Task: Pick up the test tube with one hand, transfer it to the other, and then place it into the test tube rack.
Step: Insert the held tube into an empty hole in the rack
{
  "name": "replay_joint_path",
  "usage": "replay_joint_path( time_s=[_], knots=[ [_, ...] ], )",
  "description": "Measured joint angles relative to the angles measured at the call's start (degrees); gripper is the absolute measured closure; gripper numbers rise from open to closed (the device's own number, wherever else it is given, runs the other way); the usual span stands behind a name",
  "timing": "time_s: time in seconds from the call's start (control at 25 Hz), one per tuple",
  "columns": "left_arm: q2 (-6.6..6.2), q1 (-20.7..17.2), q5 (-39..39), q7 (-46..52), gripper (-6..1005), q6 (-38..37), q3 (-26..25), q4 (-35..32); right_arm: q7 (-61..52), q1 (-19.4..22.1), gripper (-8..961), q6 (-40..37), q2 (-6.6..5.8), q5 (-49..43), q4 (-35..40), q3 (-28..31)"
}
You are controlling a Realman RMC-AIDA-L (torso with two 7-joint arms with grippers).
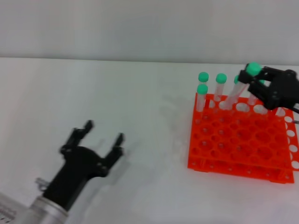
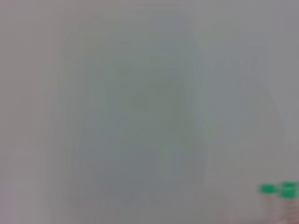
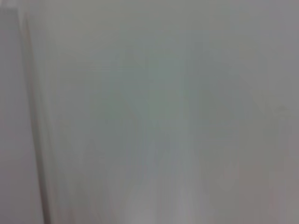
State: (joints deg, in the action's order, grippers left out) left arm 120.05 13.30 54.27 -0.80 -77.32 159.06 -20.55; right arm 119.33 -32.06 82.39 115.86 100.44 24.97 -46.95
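Observation:
In the head view the orange-red test tube rack [image 1: 238, 142] stands on the table at the right. My right gripper [image 1: 254, 84] is over the rack's back edge, shut on a clear test tube [image 1: 239, 91] with a green cap. The tube is tilted, with its lower end at a hole in the back row. My left gripper [image 1: 104, 130] is at the lower left, well above the table, open and empty, far from the rack. The right wrist view shows only a grey blur.
Three other green-capped tubes [image 1: 202, 95] stand upright in the rack's back-left holes. Blurred green caps [image 2: 280, 189] show in one corner of the left wrist view. The white table [image 1: 140, 102] runs back to a pale wall.

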Motion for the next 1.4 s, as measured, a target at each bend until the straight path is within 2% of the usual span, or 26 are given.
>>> replay_joint_path(
  time_s=[0.12, 0.16, 0.4, 1.4],
  knots=[
    [-0.07, -1.45, 4.51, 0.00, 173, -0.58, 0.02, 1.20, 0.94, -1.38, 743, -1.45, 0.19, 0.03, -0.77, -1.65],
    [-0.08, -1.67, 6.01, 0.00, 173, -0.82, 0.00, 1.62, 2.18, -3.54, 743, -3.34, 0.25, 0.06, -2.70, -2.72],
    [-0.09, -2.81, 11.24, 1.70, 172, -0.97, 0.02, 2.08, 4.02, -6.50, 743, -6.95, 0.24, 0.10, -4.85, -3.12],
    [-0.08, -2.28, 12.36, 3.14, 173, -1.08, 0.02, 2.18, 4.00, -6.31, 744, -12.77, -0.38, -0.56, -4.56, -4.25]
  ],
)
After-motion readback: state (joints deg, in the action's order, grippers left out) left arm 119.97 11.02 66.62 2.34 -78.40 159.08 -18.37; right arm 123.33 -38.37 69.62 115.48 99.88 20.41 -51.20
